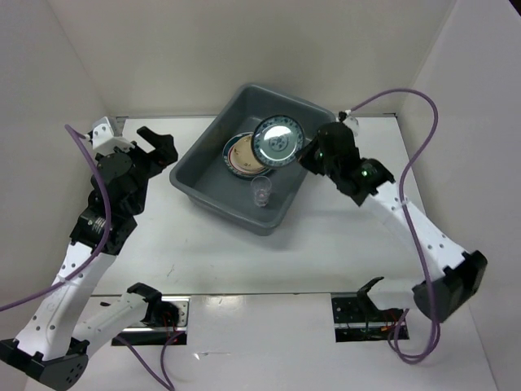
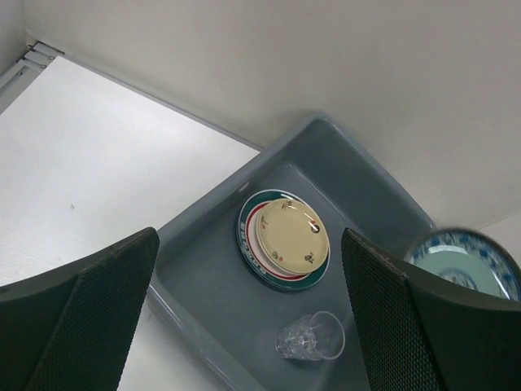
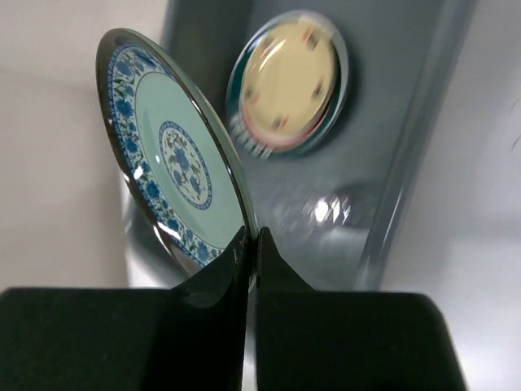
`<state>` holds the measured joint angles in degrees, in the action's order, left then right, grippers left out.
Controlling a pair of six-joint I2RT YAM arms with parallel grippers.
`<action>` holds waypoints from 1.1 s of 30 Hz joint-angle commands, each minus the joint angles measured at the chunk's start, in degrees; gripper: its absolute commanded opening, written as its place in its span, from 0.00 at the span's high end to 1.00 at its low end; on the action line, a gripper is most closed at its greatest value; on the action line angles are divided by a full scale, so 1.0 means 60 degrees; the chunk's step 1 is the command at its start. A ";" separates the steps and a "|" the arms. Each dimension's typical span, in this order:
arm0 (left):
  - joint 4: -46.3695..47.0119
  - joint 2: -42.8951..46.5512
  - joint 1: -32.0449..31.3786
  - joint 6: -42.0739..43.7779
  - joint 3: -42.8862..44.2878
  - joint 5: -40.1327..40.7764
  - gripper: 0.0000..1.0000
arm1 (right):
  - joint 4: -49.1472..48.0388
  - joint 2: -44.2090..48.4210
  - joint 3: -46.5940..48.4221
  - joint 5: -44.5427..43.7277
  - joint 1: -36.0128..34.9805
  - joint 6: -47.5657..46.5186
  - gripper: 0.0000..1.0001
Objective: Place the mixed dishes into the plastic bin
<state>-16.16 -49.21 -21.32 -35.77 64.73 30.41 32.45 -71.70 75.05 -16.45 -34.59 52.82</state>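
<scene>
The grey plastic bin (image 1: 203, 163) stands at the back middle of the table. In it lies a stack with a beige plate (image 2: 292, 236) on a banded-rim plate (image 2: 244, 232), and a clear cup (image 1: 261, 192) stands nearer the front; it also shows in the left wrist view (image 2: 311, 336). My right gripper (image 3: 253, 236) is shut on the rim of the teal patterned plate (image 1: 278, 140) and holds it tilted above the bin. My left gripper (image 1: 159, 143) is open and empty beside the bin's left wall. The other dishes are in view.
White walls enclose the table on three sides. Purple cables (image 1: 407, 98) loop above the right arm and beside the left arm. Two dark mounting plates (image 1: 362, 314) sit at the near edge.
</scene>
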 commanded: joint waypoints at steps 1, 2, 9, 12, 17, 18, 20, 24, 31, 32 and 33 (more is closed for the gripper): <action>0.0423 0.0174 -0.0050 0.0322 0.0345 -0.0030 0.01 | -0.1174 -0.1186 0.1069 0.0689 0.0899 -0.1797 0.99; 0.0423 0.0174 -0.0050 0.0322 0.0345 -0.0030 0.01 | -0.1174 -0.1523 0.1521 0.0690 0.1177 -0.1946 0.99; 0.0511 0.0087 -0.0050 0.0235 0.0258 -0.0381 0.01 | -0.1365 -0.4408 0.3398 0.1101 0.1560 -0.3192 0.99; 0.0511 0.0087 -0.0050 0.0234 0.0170 -0.0381 0.01 | -0.1043 -0.5640 0.4351 0.1101 0.1561 -0.3514 0.99; 0.0511 0.0087 -0.0050 0.0540 0.0169 -0.0484 0.01 | -0.0870 -0.7175 0.5461 0.1306 0.1561 -0.3880 0.99; 0.0511 0.0087 -0.0050 0.0643 0.0169 -0.0484 0.01 | -0.0765 -0.7413 0.5698 0.1422 0.1561 -0.3968 0.99; 0.0424 0.0087 -0.0050 0.0644 0.0169 -0.0484 0.01 | -0.0632 -0.7852 0.6312 0.1423 0.1561 -0.4071 0.99; -0.0132 -0.0177 -0.0050 0.0528 -0.0035 -0.0176 0.01 | -0.0398 -0.8527 0.6696 0.1511 0.1561 -0.4159 0.99; -0.0703 -0.0879 0.0038 0.0527 -0.0344 0.0219 0.01 | -0.0311 -0.9157 0.6974 0.1628 0.1561 -0.4159 0.99; -0.0705 -0.0982 0.0038 0.0614 -0.0344 0.0335 0.01 | -0.0310 -0.9347 0.7091 0.1715 0.1561 -0.4159 0.99; -0.0705 -0.1099 0.0038 0.0615 -0.0445 0.0336 0.01 | -0.0310 -0.9450 0.7092 0.1716 0.1561 -0.4159 0.99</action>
<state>-19.94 -54.81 -21.30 -33.19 62.67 30.41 31.14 -126.37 113.99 -6.85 -25.50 28.77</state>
